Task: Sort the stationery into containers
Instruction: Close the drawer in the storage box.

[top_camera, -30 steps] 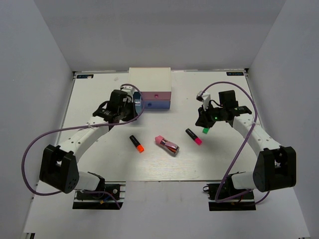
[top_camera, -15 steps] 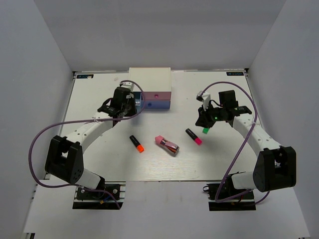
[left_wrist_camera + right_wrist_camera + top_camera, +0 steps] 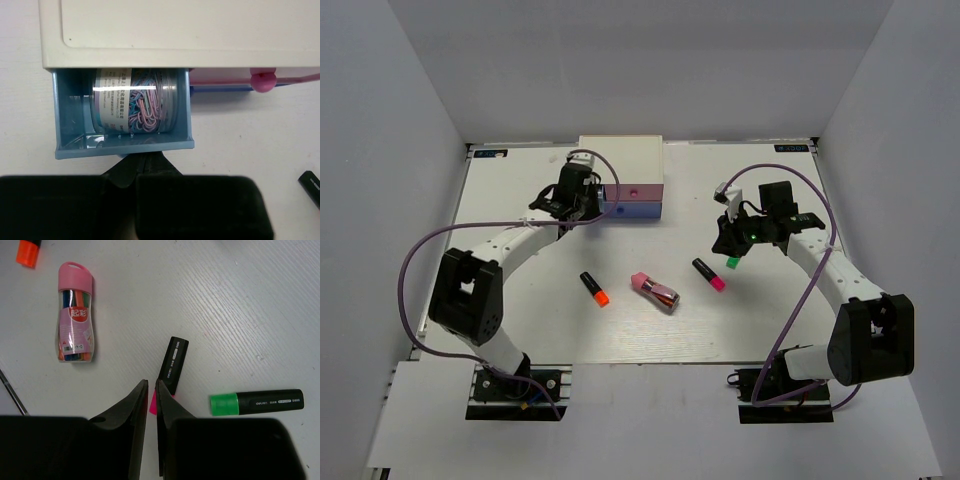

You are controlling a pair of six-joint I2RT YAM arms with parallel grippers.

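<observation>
1. Left gripper is pressing its jaws together right at the front wall of the pulled-out light blue drawer; a clear tub of paper clips is sitting inside, just ahead.
2. Right gripper is hovering with its jaws a narrow slit apart, pinching nothing. The magenta marker is lying just ahead of them, the green marker to their right, and the pink-capped tube ahead-left.

Light blue drawer: glossy plastic. Jar: clear shiny plastic, paper label. Desk: matt white, finely streaked. Green marker: black plastic.
</observation>
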